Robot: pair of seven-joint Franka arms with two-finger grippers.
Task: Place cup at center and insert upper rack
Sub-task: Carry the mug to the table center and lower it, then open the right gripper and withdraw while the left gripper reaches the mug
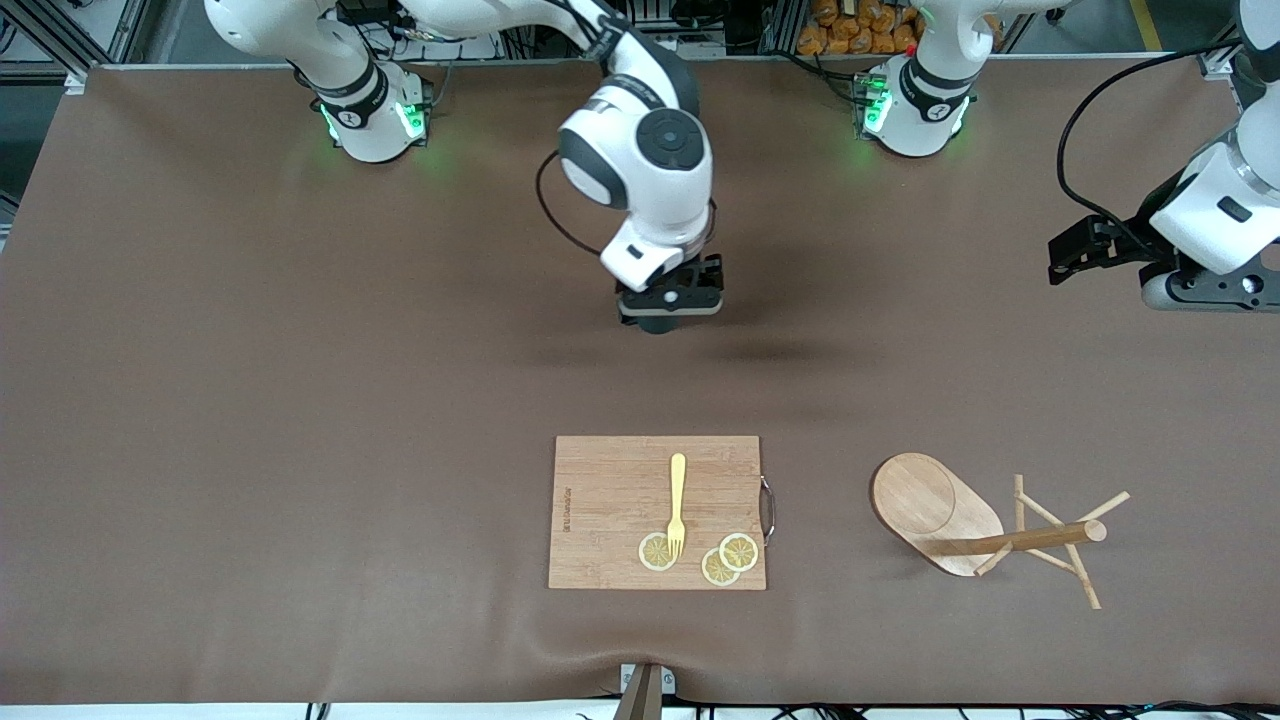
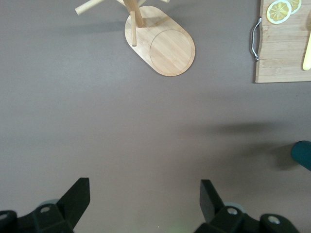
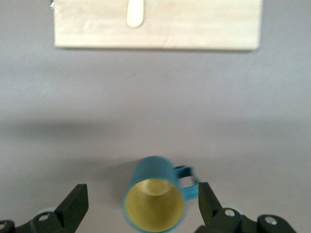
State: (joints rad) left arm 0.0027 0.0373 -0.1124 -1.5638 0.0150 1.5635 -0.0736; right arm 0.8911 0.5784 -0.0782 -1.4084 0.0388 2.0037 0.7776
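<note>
A brown cloth [image 1: 250,400] covers the table; metal framing [image 1: 60,30] stands above.

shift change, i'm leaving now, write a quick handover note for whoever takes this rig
Right gripper: open, over the table's middle, well above the upright dark teal mug with yellow inside, not gripping it.
Left gripper: open, waiting over bare table at the left arm's end.
Light bamboo mug tree: standing upright, beside the rectangular wooden cutting board with fork and lemon slices.
Done: mug looks set near centre.
Left: place the mug tree.
</note>
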